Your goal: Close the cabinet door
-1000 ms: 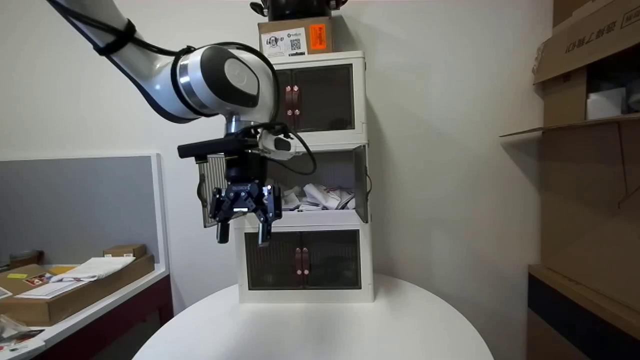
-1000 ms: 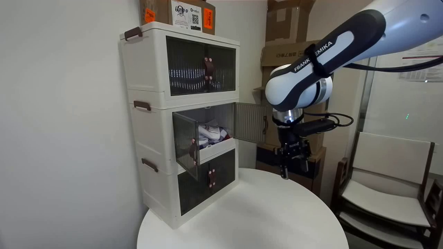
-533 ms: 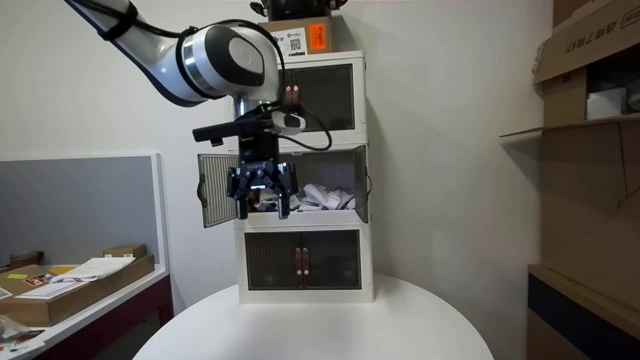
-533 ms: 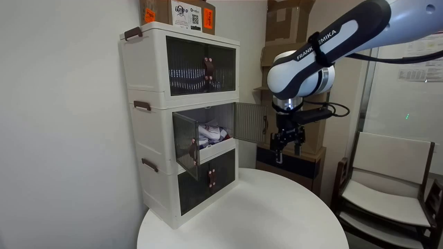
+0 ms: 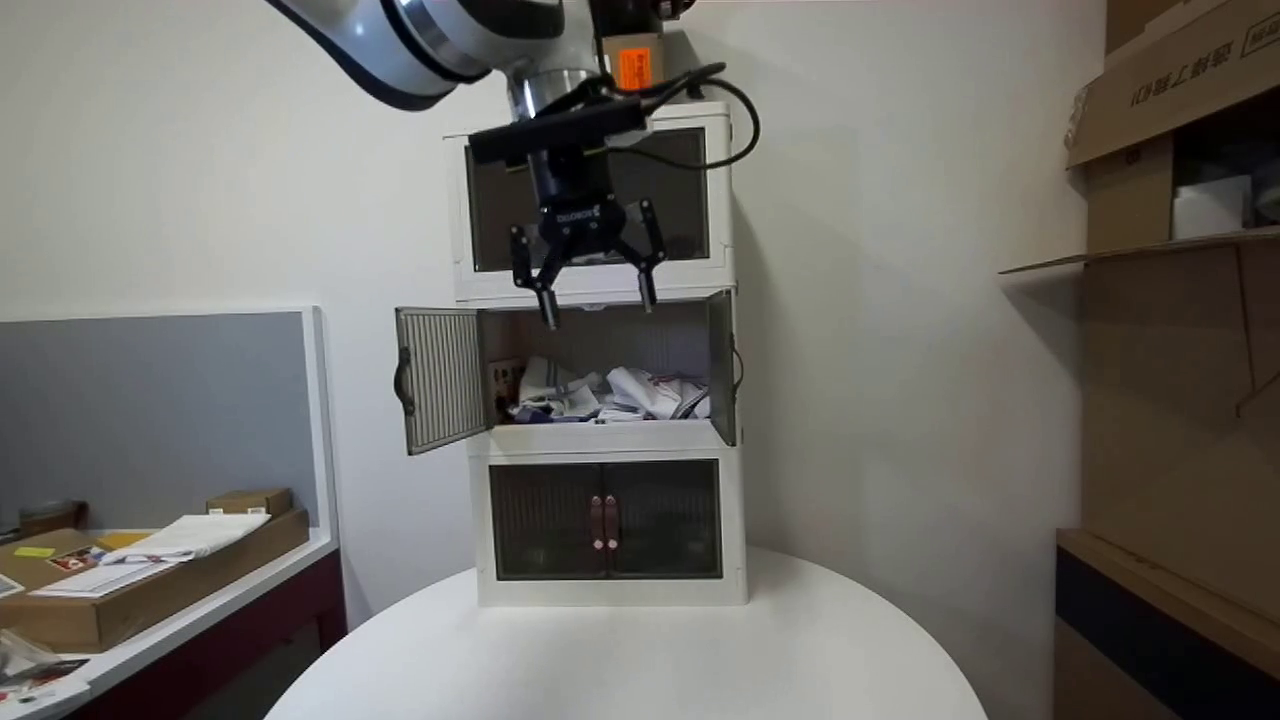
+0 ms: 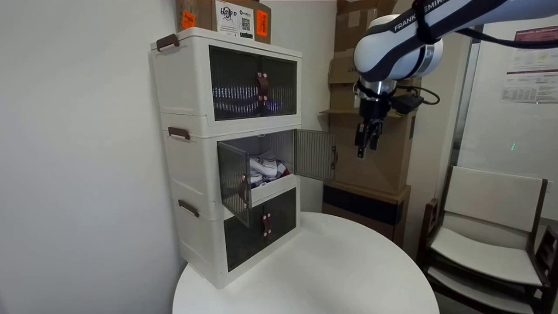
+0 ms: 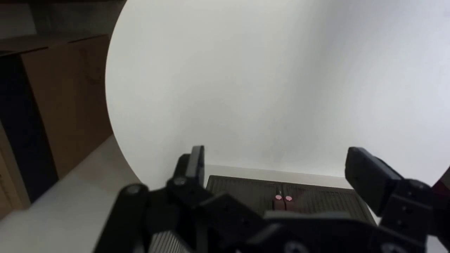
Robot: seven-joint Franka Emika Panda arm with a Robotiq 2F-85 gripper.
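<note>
At the far left of an exterior view I had a cardboard box (image 5: 200, 582) on a side table (image 5: 230, 596), with folded white material (image 5: 190, 538) lying on the box. Next came the left-hand door (image 5: 440, 380) of the cabinet (image 5: 600, 440), hinged to the middle tier and swung wide. The cabinet itself, tall, white and three tiers high, stood upright in the centre on a round table (image 5: 620, 660), its top doors (image 5: 682, 215) and bottom doors (image 5: 650, 520) closed. I saw my gripper (image 5: 600, 303) hanging in front of it, fingers pointing down and spread well apart; the wrist view gave me the same wide gap, with the bottom doors and the table beyond. A rumpled, mostly white heap (image 5: 650, 392) lay inside the middle tier, though I could not tell whether it was cloth or paper. To its right, the right-hand door (image 5: 722, 370) stood open too, almost edge-on to that camera. Large cardboard boxes (image 5: 1180, 400) stood at the far right. In an exterior view that took in a chair (image 6: 484, 255) at its right edge, my gripper hung well apart from both open doors.
</note>
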